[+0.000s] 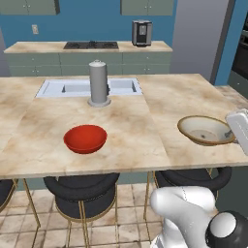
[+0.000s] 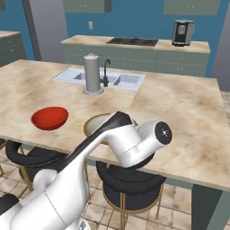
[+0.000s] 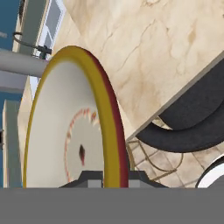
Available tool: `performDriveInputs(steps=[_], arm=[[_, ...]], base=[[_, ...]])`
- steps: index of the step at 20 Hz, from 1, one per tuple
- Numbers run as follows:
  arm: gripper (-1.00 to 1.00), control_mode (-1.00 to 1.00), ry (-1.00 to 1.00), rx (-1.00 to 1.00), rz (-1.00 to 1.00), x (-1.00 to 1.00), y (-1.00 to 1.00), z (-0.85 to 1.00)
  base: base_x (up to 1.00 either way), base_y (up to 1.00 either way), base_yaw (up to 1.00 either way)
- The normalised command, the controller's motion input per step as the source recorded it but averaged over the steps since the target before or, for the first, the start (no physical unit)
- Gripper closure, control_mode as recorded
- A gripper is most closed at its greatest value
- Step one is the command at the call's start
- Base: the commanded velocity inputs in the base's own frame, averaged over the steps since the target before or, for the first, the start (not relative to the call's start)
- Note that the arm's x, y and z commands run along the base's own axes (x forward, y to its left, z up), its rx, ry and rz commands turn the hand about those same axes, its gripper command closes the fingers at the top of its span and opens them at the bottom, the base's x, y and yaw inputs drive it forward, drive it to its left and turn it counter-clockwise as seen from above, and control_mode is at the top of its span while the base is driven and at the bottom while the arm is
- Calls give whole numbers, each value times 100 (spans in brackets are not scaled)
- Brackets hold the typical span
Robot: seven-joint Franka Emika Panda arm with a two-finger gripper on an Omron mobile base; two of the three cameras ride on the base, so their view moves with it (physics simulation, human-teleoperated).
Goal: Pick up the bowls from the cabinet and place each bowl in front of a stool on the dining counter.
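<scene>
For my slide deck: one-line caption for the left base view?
Red bowl placed above one stool; tool shut on cream bowl at the dining counter edge.

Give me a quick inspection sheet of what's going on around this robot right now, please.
Surface: dining counter, beige marble, with an inset sink and a black tap.
Job's things: red bowl sits on the counter above a stool. Cream bowl is near the counter's front edge above another stool.
Clutter: a grey cylindrical container by the sink.
Gripper: gripper is shut on the cream bowl's rim.
Cables: nothing seen.
Surroundings: back worktop with a hob and a coffee machine; wall cabinets above; tiled floor.
</scene>
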Motion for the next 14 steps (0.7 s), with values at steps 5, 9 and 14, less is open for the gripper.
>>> performDriveInputs(steps=[5,9,14], arm=[[100,-100,11,-12,-11,37,-11,-36],[100,-100,0,-7,-4,23,-5,-22],[100,-100,-3,0,0,15,-12,-11]], base=[[0,0,0],[0,0,0],[0,0,0]])
